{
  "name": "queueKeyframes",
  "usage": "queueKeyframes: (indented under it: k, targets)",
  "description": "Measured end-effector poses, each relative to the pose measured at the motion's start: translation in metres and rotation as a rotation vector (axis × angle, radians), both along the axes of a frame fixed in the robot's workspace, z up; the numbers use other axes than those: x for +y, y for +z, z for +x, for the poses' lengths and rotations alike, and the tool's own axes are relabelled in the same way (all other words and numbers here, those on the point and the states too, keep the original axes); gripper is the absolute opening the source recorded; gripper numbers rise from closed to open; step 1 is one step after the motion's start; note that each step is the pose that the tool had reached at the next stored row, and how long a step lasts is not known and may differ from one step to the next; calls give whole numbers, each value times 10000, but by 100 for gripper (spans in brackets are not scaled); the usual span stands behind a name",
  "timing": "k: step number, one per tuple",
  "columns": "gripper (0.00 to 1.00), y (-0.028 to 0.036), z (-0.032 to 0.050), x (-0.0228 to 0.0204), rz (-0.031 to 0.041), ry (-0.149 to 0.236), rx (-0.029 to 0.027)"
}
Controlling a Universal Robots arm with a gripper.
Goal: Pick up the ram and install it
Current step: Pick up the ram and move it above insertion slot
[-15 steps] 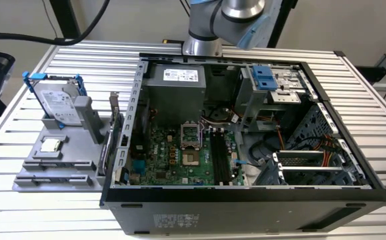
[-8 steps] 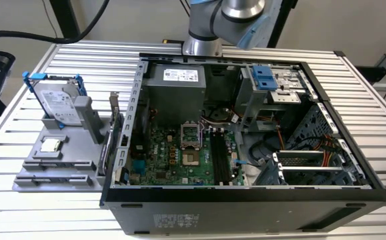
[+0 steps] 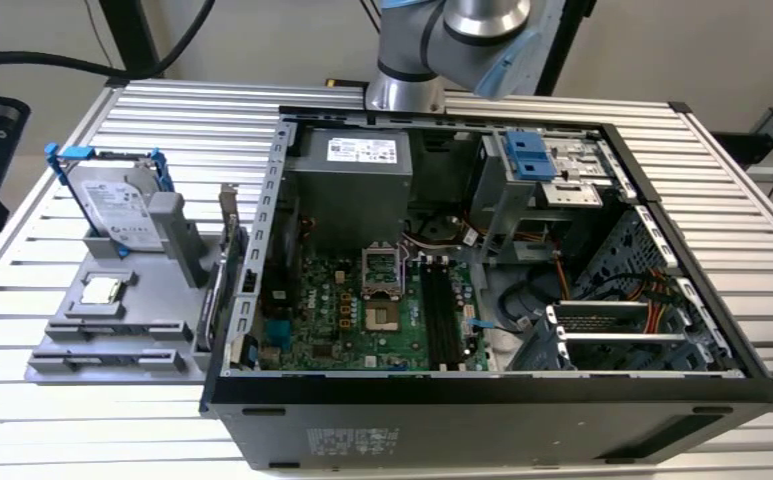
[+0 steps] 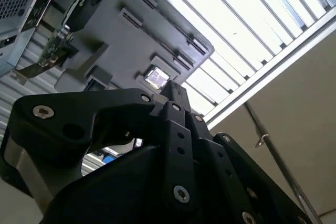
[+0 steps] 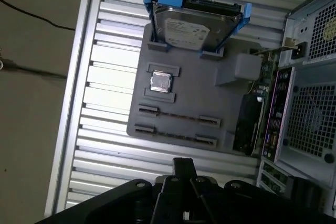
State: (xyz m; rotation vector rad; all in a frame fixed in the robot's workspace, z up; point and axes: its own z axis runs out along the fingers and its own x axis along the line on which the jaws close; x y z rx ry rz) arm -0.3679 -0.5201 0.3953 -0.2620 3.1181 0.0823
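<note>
First wrist view is showing the gripper (image 5: 184,163) hovering above the gray tray (image 5: 199,103) beside the computer case (image 5: 315,114). Its jaws are sitting closed together, gripping nothing.

At the exterior view's left, a grey tray (image 3: 146,312) carries a silver hard drive (image 3: 117,208) with blue brackets and a silver CPU chip (image 3: 99,290). The table (image 3: 39,430) is silver, striped with ribbed slats. The computer case (image 3: 493,425) is black, its motherboard (image 3: 346,310) green. The gripper (image 4: 173,92) is black.
</note>
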Motion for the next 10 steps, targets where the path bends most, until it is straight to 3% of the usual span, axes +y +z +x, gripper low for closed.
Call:
queueKeyframes:
  k: [10]
  targets:
    - [0,3,0,0,0,854,0]
